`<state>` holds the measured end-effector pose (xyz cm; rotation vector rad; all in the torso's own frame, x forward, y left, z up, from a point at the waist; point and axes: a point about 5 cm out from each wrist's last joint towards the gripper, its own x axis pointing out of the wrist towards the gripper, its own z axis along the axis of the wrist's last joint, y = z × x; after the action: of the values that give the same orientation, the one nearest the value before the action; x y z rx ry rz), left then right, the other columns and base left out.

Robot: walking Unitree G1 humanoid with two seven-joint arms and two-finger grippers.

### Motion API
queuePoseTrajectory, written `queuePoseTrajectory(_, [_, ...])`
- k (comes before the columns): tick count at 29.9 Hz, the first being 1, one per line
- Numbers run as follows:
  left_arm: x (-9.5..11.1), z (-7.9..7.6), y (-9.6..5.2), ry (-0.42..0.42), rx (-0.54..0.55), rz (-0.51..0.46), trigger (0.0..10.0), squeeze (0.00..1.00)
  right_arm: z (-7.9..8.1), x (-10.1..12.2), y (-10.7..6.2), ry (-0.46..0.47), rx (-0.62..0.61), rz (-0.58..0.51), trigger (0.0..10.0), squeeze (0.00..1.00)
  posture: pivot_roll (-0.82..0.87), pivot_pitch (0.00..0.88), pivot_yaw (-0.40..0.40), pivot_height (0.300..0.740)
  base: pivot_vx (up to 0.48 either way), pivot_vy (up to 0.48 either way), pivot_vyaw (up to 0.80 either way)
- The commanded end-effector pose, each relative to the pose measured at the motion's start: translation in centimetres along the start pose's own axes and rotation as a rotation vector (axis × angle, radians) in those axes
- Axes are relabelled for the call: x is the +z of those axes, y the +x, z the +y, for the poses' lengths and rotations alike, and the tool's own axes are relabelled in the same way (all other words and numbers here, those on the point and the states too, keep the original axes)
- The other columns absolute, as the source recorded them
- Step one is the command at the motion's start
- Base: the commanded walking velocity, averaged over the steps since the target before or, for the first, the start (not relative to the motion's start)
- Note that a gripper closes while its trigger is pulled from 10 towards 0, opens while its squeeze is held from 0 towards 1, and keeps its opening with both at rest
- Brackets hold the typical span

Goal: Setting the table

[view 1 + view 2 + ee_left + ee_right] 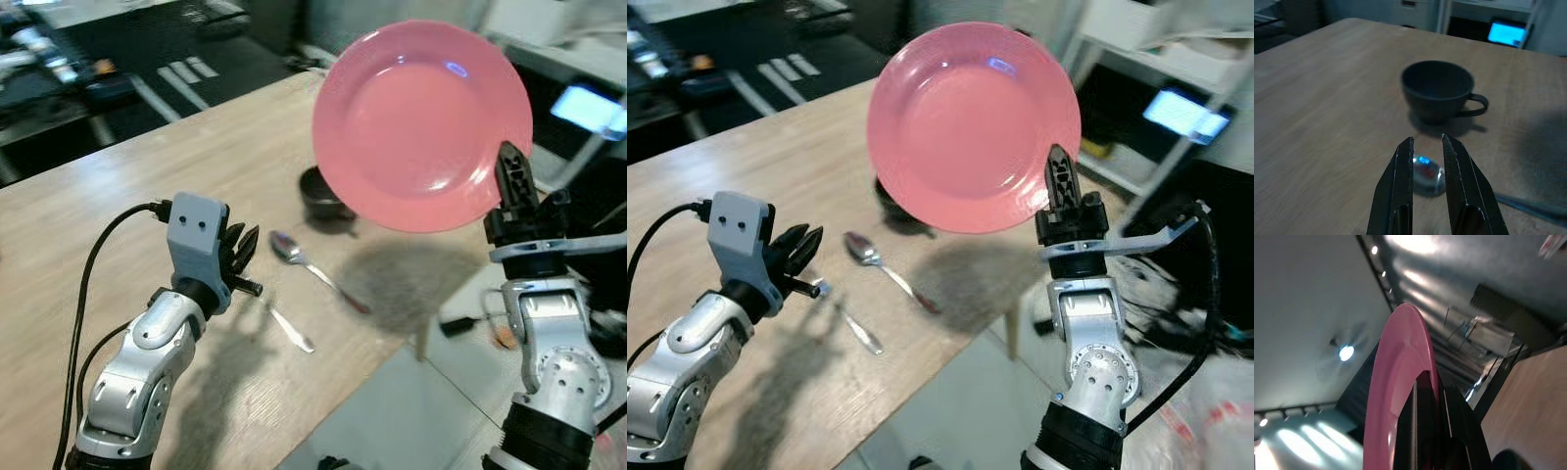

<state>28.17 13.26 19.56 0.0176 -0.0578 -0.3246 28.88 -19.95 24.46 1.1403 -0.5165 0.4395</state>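
Note:
A pink plate point(421, 122) stands upright in the air above the table's right edge, with my right gripper point(509, 159) shut on its lower right rim. In the right wrist view the plate's rim point(1400, 382) runs between the black fingers point(1422, 431). My left gripper point(241, 251) hovers low over the wooden table point(118, 206), open by a narrow gap and holding nothing. Just ahead of it lies a metal spoon point(290, 248), whose bowl point(1426, 172) shows under the fingers. A black cup point(1438, 89) stands beyond the spoon, behind the plate's lower edge.
A second slim metal utensil point(291, 330) lies on the table near my left wrist. The table's right edge point(392, 343) drops to a grey floor. A shelf with a lit screen point(591, 108) stands at the right.

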Motion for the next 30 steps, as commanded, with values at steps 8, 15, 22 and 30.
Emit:
queuePoseTrajectory(8, [-0.64,-0.02,0.12,0.01,0.001,0.023,10.0,0.0,-0.86,-0.43,-0.73,0.029,-0.025,0.034,10.0,0.0,0.03,0.062,0.084,0.74,0.0,0.0,-0.8])
queuePoseTrajectory(15, [-0.76,-0.08,0.19,0.01,-0.002,0.024,10.0,0.0,-1.1,-0.43,-0.81,0.023,-0.029,0.049,10.0,0.0,0.02,0.057,0.085,0.74,0.0,0.0,-0.8])
queuePoseTrajectory(22, [-0.8,-0.11,0.27,0.009,-0.004,0.022,10.0,0.0,-1.17,-0.45,-0.85,0.022,-0.026,0.054,10.0,0.0,0.02,0.053,0.085,0.74,0.0,0.0,-0.8])
queuePoseTrajectory(30, [-0.87,-0.18,0.35,0.008,-0.007,0.021,10.0,0.0,-1.18,-0.42,-0.83,0.015,-0.022,0.061,10.0,0.0,0.02,0.046,0.085,0.74,0.0,0.0,-0.8])
